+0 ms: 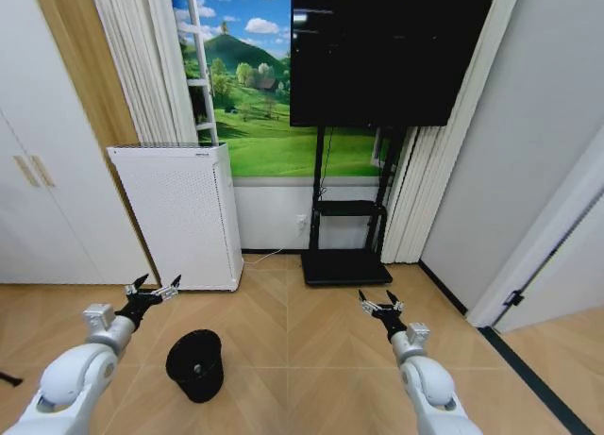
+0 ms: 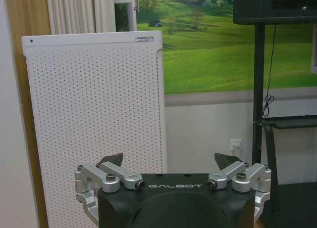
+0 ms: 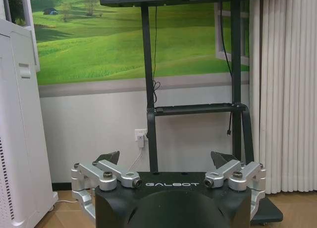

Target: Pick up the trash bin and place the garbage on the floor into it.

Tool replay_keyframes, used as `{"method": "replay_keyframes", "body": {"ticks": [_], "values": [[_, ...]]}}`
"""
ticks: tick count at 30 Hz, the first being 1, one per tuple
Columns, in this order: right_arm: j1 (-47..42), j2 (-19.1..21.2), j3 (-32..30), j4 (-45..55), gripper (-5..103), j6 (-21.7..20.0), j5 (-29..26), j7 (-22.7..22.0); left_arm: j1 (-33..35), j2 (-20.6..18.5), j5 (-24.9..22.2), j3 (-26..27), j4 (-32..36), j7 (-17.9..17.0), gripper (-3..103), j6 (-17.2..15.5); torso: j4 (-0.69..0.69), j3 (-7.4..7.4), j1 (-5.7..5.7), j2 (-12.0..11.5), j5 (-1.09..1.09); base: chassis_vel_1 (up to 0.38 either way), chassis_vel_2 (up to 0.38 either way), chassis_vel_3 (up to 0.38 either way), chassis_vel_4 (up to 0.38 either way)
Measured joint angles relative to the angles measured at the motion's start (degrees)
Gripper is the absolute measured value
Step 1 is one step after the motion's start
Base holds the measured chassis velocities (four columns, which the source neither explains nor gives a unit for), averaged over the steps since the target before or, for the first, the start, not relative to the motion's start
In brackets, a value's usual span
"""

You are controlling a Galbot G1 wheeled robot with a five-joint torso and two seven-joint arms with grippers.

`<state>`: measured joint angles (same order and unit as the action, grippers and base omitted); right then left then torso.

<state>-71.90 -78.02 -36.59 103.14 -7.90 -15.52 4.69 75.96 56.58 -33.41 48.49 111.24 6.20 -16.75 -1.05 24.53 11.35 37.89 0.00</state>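
Both arms raised forward, left gripper [image 1: 154, 286] fingers spread, right gripper [image 1: 380, 301] likewise.

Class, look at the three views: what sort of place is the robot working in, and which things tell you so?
Probably a living room: a large television on a stand, a white perforated appliance by the curtains, and herringbone wood floor.

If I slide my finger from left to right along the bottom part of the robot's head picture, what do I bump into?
Left gripper, open → trash bin on the floor → right gripper, open → dark floor strip.
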Motion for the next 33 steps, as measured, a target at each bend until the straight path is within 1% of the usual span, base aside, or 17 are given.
{"method": "replay_keyframes", "body": {"ticks": [4, 8, 12, 16, 19, 22, 24, 26, 28, 30, 33], "values": [[0.15, -0.29, 0.43, 0.16, 100, -0.12, 1.17, -0.26, 0.25, 0.06, -0.07, 0.54, -0.58, 1.2, 100, 0.59, 0.0, 0.82, 0.56, 1.39, 0.0, 0.0, 0.0, 0.0, 0.0], [0.15, -0.4, 0.52, 0.28, 100, -0.31, 1.35, -0.32, 0.25, 0.28, -0.4, 0.64, -0.83, 1.27, 100, 0.7, 0.0, 1.27, 0.87, 2.13, 0.0, 0.0, 0.0, 0.0, 0.0], [-0.07, -0.56, 0.48, 0.59, 100, -0.44, 1.6, -0.51, 0.24, 0.57, -0.45, 0.69, -1.19, 1.27, 100, 0.92, 0.0, 2.03, 1.4, 3.4, 0.0, 0.0, 0.0, 0.0, 0.0], [-0.28, -0.61, 0.39, 0.77, 100, -0.5, 1.63, -0.55, 0.2, 0.66, -0.46, 0.7, -1.31, 1.26, 100, 0.93, 0.0, 2.4, 1.7, 4.1, 0.0, 0.0, 0.0, 0.0, 0.0], [-0.31, -0.63, 0.28, 0.8, 100, -0.53, 1.63, -0.6, 0.07, 0.69, -0.47, 0.71, -1.48, 1.18, 100, 0.93, 0.0, 2.98, 2.17, 5.16, 0.0, 0.0, 0.0, 0.0, 0.0], [-0.3, -0.62, 0.27, 0.8, 100, -0.54, 1.62, -0.6, 0.07, 0.72, -0.45, 0.75, -1.48, 1.16, 100, 0.91, 0.0, 3.26, 2.42, 5.7, 0.0, 0.0, 0.0, 0.0, 0.0], [-0.25, -0.63, 0.32, 0.79, 100, -0.55, 1.62, -0.6, 0.36, 0.81, -0.42, 0.96, -1.3, 1.13, 100, 0.82, 0.0, 3.75, 2.77, 6.52, 0.0, 0.0, 0.0, 0.0, 0.0], [-0.23, -0.64, 0.36, 0.78, 100, -0.55, 1.61, -0.59, 0.47, 0.82, -0.42, 1.02, -1.19, 1.13, 100, 0.8, 0.0, 3.95, 2.89, 6.83, 0.0, 0.0, 0.0, 0.0, 0.0], [-0.18, -0.65, 0.41, 0.74, 100, -0.56, 1.6, -0.55, 0.55, 0.86, -0.55, 1.03, -1.1, 0.87, 100, 0.85, 0.0, 4.22, 3.05, 7.27, 0.0, 0.0, 0.0, 0.0, 0.0], [-0.15, -0.65, 0.49, 0.62, 100, -0.56, 1.55, -0.43, 0.78, 0.96, -1.7, 0.96, -0.56, -0.2, 100, 0.8, 0.0, 4.56, 3.29, 7.85, 0.0, 0.0, 0.0, 0.0, 0.0], [-0.18, -0.64, 0.58, 0.58, 100, -0.57, 1.49, -0.3, 0.77, 1.29, -1.88, 0.91, -0.39, -0.72, 100, 0.86, 0.0, 4.74, 3.41, 8.14, 0.0, 0.0, 0.0, 0.0, 0.0]]}}
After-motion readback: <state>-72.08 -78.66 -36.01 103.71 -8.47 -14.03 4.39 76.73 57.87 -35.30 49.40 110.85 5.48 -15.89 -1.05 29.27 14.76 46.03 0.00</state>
